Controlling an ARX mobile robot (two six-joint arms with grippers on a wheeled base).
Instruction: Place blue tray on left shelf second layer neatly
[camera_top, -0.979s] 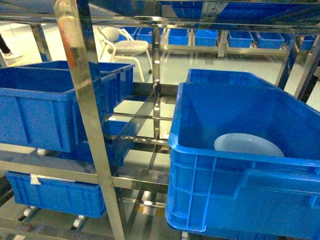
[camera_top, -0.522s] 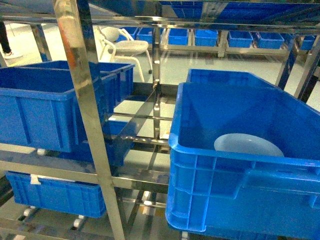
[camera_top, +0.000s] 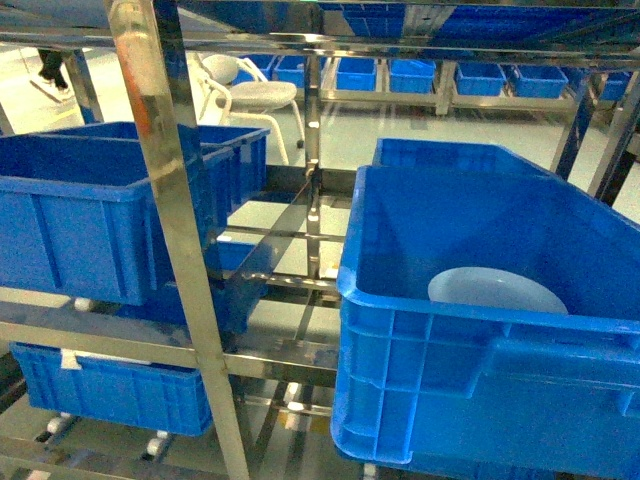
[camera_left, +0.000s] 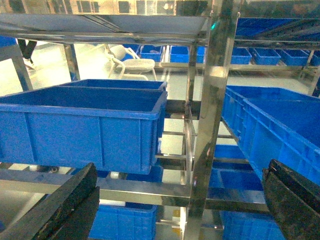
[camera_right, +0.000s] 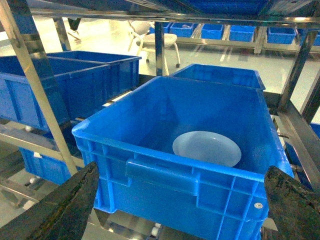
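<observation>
The right wrist view shows the right gripper (camera_right: 182, 207) with its two dark fingers (camera_right: 70, 210) spread wide at the lower corners, holding nothing. Directly ahead of and between the fingers stands a deep blue crate (camera_right: 165, 182). The blue tray (camera_right: 206, 148) lies flat on the crate floor, toward the near wall, beyond the fingers and apart from them. A second crate (camera_right: 220, 75) stands behind the first.

The left wrist view shows the left gripper (camera_left: 180, 210), fingers (camera_left: 65, 207) likewise spread wide and empty. A steel upright (camera_left: 212, 120) rises between the fingers. Ahead and to the left, a crate (camera_left: 85, 125) rests on the shelf rail (camera_left: 140, 187). The tray is not visible in this view.

The head view shows neither gripper. It shows the tray (camera_top: 497, 291) partly hidden by the near crate wall, and the left shelf (camera_top: 160, 190) with crates on two levels. White rollers (camera_top: 158, 442) are visible under the lower crate. Only the wrist views confirm both arms level, pointing forward at the rack. A white chair (camera_top: 250, 90) stands far behind the rack.
</observation>
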